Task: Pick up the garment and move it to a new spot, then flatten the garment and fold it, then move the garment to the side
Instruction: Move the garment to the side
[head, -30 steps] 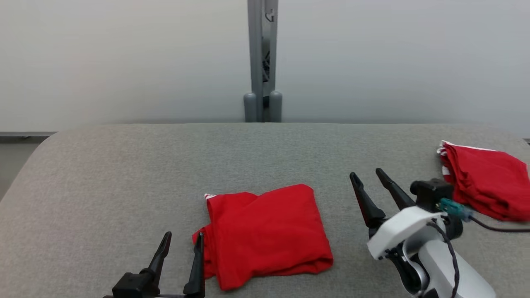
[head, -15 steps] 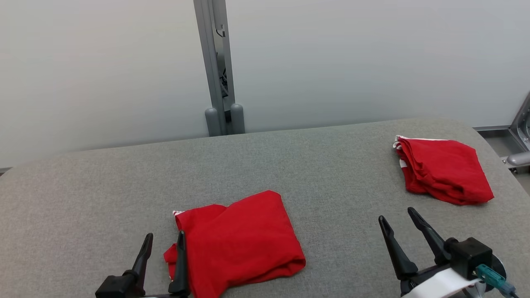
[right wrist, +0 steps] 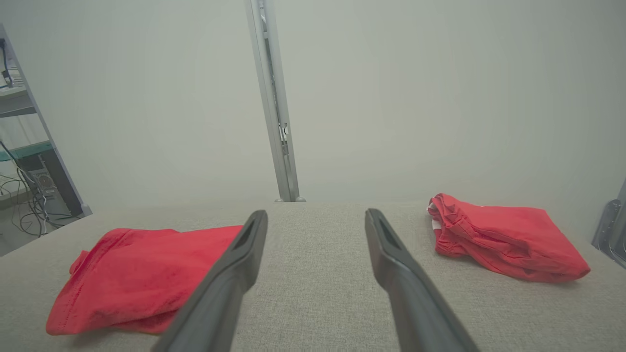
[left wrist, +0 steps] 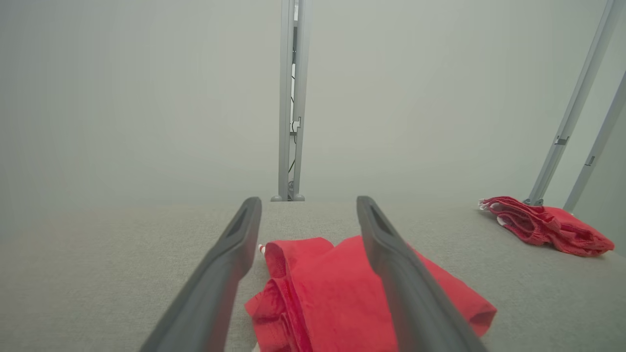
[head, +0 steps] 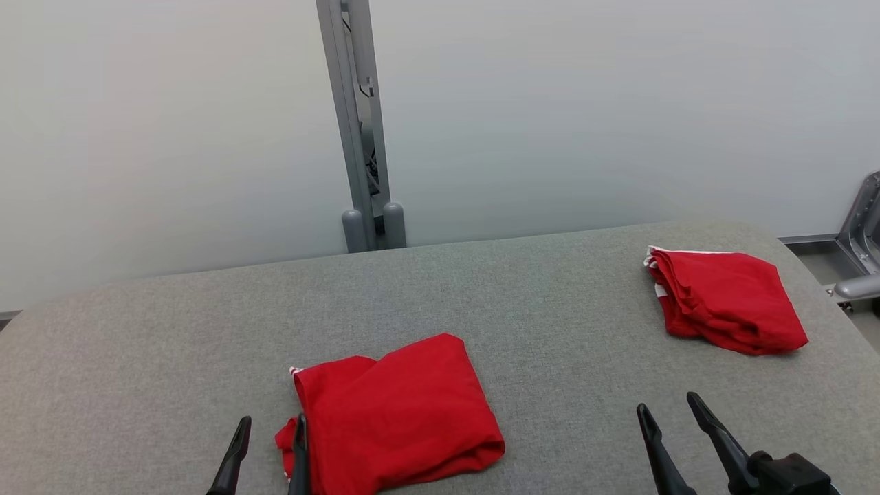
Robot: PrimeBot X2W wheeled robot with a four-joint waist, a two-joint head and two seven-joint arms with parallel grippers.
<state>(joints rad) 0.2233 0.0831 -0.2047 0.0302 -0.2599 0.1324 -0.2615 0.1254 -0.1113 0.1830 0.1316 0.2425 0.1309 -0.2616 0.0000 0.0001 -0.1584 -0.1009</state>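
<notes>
A folded red garment (head: 399,412) lies on the grey padded table (head: 550,295), near its front middle. A second folded red garment (head: 725,299) rests at the far right of the table. My left gripper (head: 272,421) is open at the bottom edge, its right finger against the near garment's left edge. In the left wrist view that gripper (left wrist: 309,200) is open above the near garment (left wrist: 337,293), holding nothing. My right gripper (head: 667,402) is open over bare table, nearer to me than the right garment. The right wrist view shows its open fingers (right wrist: 316,212) between both garments (right wrist: 132,274) (right wrist: 503,234).
A grey metal post (head: 357,130) stands behind the table against a pale wall. A metal frame part (head: 856,261) sits off the table's right end. A shelf with cables (right wrist: 24,181) stands beyond the table's left end.
The head camera has turned and tilted, shifting the whole picture. My right arm has drawn back from beside the right garment toward me. Both grippers have stayed open.
</notes>
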